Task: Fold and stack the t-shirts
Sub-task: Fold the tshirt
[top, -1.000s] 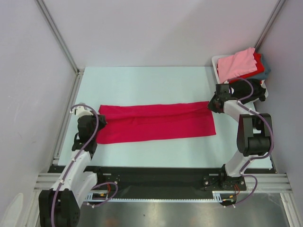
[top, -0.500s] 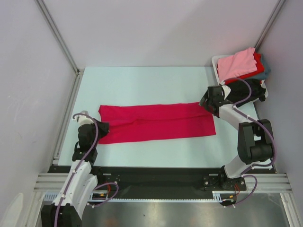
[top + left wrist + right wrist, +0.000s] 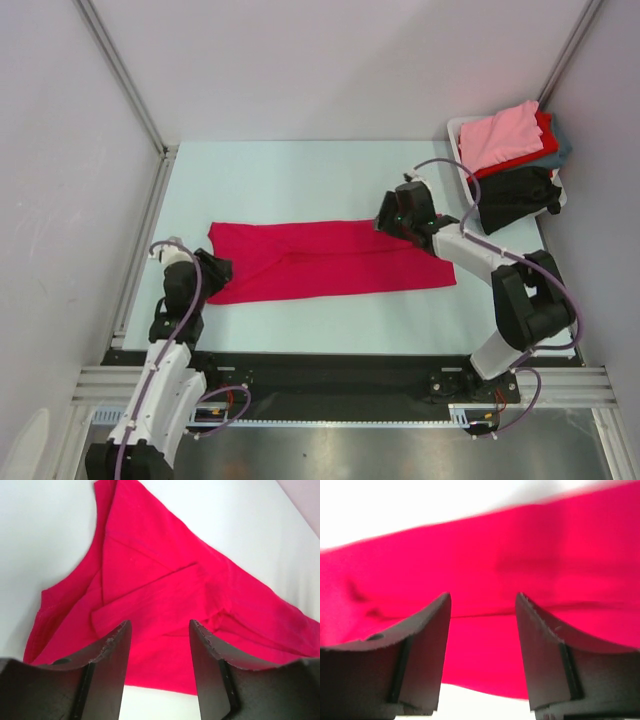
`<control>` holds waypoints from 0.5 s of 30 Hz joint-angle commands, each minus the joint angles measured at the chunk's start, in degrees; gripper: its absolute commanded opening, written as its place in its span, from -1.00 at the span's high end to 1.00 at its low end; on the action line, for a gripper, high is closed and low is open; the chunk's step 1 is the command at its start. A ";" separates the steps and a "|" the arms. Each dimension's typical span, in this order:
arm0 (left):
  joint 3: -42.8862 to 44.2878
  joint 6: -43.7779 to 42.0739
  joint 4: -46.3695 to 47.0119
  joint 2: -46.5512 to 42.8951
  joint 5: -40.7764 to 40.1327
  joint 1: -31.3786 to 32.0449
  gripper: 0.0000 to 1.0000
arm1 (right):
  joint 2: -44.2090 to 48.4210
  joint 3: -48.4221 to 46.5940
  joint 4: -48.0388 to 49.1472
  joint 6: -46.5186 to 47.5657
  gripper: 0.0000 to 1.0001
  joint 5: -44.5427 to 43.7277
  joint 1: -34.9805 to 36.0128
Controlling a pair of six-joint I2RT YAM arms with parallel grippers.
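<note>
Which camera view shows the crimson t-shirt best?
The top external view: the crimson t-shirt lies there almost whole, a long folded strip. The left wrist view shows only one end; the right wrist view only a blurred close part.

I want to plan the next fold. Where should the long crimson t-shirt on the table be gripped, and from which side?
The crimson t-shirt lies flat as a long strip running left to right. Probably grip its right short end near the corners, coming from the right, low over the table: that layered edge can be pinched and carried leftward.
</note>
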State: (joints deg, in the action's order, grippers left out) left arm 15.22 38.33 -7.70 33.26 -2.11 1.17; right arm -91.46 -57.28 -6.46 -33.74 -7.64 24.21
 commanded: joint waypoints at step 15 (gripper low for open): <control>20.37 12.64 4.98 31.76 -3.08 0.41 -0.06 | -31.40 -35.25 9.19 -0.46 -0.15 37.60 13.40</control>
State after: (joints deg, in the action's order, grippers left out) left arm 31.40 47.68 -5.19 61.28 -4.43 1.19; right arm -119.50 -86.87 1.58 -33.69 24.71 37.10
